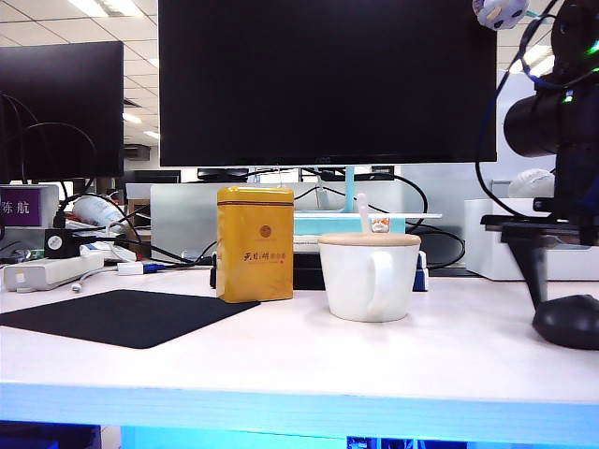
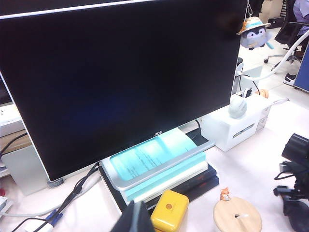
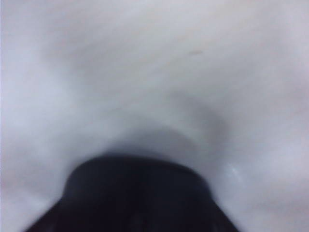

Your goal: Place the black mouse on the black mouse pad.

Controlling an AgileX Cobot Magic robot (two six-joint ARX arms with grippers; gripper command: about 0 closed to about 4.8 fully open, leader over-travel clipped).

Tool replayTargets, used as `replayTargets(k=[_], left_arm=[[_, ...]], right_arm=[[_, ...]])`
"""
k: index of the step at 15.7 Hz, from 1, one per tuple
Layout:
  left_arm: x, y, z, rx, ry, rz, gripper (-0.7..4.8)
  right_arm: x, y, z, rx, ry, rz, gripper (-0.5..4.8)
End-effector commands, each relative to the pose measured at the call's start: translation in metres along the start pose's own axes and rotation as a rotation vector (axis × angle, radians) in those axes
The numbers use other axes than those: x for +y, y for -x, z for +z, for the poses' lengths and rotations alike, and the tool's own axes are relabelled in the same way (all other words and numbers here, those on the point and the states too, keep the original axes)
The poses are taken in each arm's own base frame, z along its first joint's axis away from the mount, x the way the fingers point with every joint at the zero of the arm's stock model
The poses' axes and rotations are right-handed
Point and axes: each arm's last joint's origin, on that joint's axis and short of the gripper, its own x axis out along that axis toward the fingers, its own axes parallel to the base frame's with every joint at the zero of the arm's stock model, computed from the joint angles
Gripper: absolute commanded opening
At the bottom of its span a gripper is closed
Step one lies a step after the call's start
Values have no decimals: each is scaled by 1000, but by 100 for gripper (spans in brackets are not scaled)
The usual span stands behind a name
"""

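The black mouse (image 1: 567, 322) sits at the table's (image 1: 449, 360) right edge, well apart from the black mouse pad (image 1: 122, 316) near the left edge. We find the right gripper (image 1: 547, 281) directly over it; its jaws are mostly open, though the blurred wrist view leaves it undetermined whether they are moving. The left gripper (image 2: 133, 218) barely shows; it is shut and empty.
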Motion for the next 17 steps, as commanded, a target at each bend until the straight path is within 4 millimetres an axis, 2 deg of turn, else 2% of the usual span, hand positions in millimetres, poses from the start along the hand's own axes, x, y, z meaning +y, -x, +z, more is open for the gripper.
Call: replayTargets(k=[1,9,12,15,17], left_arm=[[-1,2,3,-18,-10,-3,-5],[-1,2,3,-17,-9,-4,-5],[-1,2,3,-17,-9,-4,-5],[-1,2,3,-17,-9,-4,-5],[-1,2,3,-17,-9,-4,-5]], right_arm=[[0,-7,0,16,-1,-1,233],[-4,-5,-6,108,1,-19,233],[2,6,-3,101,81,-2,233],[11,35,5,36,175,22,233],[20,69,12,-50,231,86,233]])
